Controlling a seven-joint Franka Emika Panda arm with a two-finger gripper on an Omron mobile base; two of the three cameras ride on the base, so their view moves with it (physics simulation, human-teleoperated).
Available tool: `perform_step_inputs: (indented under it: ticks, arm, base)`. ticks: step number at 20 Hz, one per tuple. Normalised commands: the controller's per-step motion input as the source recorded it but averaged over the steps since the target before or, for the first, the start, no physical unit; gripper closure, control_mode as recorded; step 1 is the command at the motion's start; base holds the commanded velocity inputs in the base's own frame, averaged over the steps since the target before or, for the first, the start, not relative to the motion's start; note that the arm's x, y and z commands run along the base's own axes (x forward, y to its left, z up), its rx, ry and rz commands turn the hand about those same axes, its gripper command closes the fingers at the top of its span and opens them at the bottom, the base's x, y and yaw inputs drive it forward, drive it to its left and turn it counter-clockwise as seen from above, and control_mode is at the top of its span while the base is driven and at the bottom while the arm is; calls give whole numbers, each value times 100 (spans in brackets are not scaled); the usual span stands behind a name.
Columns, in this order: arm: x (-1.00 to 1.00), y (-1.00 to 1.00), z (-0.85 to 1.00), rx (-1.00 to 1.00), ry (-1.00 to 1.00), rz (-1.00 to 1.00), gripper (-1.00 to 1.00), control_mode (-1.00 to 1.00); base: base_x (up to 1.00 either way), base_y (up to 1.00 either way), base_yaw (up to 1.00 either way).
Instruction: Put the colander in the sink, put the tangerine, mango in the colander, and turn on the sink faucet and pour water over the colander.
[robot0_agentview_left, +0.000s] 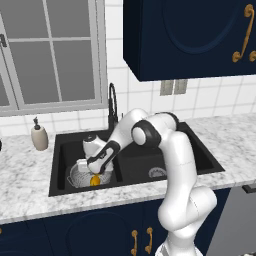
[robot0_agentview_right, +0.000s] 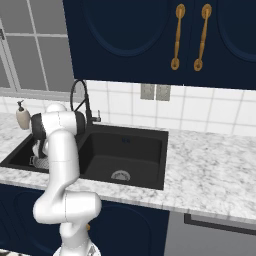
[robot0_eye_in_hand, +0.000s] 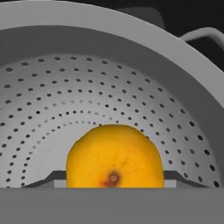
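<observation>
Orange-yellow fruit (robot0_eye_in_hand: 114, 157) with dark stem dimple held between gripper (robot0_agentview_left: 96, 176) fingers, jaws part-open, inside perforated silver colander (robot0_eye_in_hand: 131, 87) — colander handle seen at 2 o'clock

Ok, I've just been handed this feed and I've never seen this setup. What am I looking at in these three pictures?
It is a white robot arm on a driving base, at a black kitchen sink. Two pictures come from cameras on the base, behind the arm to its left and right. The third looks along the hand. The hand reaches down into the left basin, inside the metal colander, and grips a yellow-orange fruit, apparently the mango. The faucet stands behind, with a soap bottle on the counter.
</observation>
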Motion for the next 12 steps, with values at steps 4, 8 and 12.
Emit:
perform_step_inputs:
  ticks: [4, 8, 12]
  arm:
    - [0, 0, 0, 0, 0, 0, -100, -100]
    - [0, 0, 0, 0, 0, 0, -100, -100]
    - [-6, -3, 16, 0, -3, 0, -100, -100]
  base:
    - [0, 0, 0]
    - [0, 0, 0]
    - [0, 0, 0]
